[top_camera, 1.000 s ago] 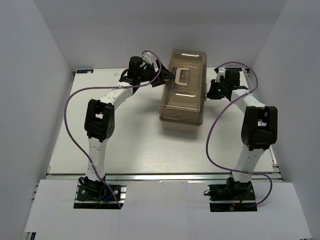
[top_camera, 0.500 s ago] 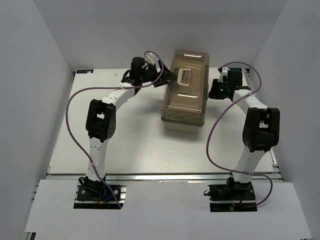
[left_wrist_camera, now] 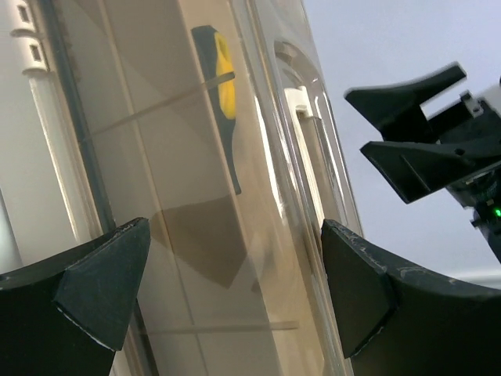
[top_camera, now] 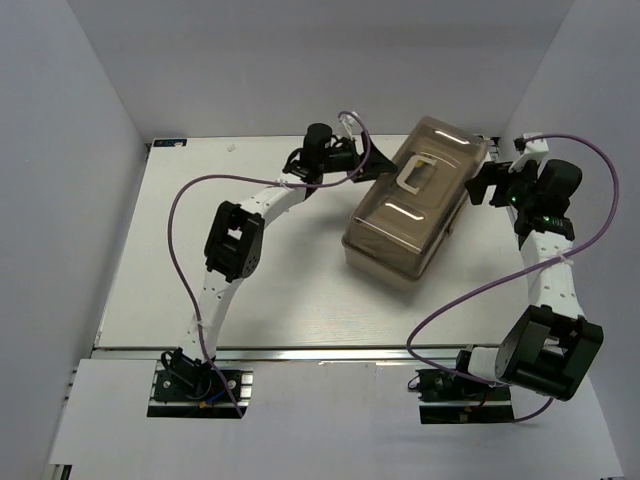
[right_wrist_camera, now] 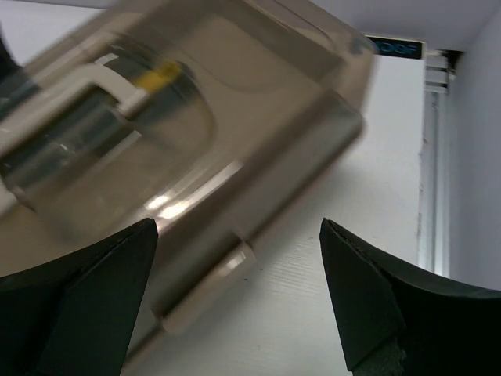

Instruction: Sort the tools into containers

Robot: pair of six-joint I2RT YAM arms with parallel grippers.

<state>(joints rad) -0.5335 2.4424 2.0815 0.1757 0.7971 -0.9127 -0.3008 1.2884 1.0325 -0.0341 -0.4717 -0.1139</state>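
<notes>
The toolbox [top_camera: 410, 215], one of the containers, lies slanted on the table with its smoky lid closed and its white handle [top_camera: 422, 172] on top. Through the lid I see one of the tools, with a yellow-and-black handle [left_wrist_camera: 223, 86], also a yellow blur [right_wrist_camera: 160, 76] in the right wrist view; other tools are hidden. My left gripper [top_camera: 378, 165] is open at the box's far-left side, the lid [left_wrist_camera: 196, 258] filling the space between its fingers [left_wrist_camera: 102, 282]. My right gripper [top_camera: 478, 187] is open just off the far-right corner, holding nothing, with a pale, bar-shaped latch [right_wrist_camera: 207, 286] in front of it.
The white table [top_camera: 250, 290] is walled on the left, back and right. A metal rail [right_wrist_camera: 434, 157] runs along the table's right edge close to the right gripper. Purple cables [top_camera: 180, 240] loop above both arms.
The toolbox has swung from straight to slanted and shifted right. The left arm followed it to the right. The right gripper has opened and drawn back toward the right wall.
</notes>
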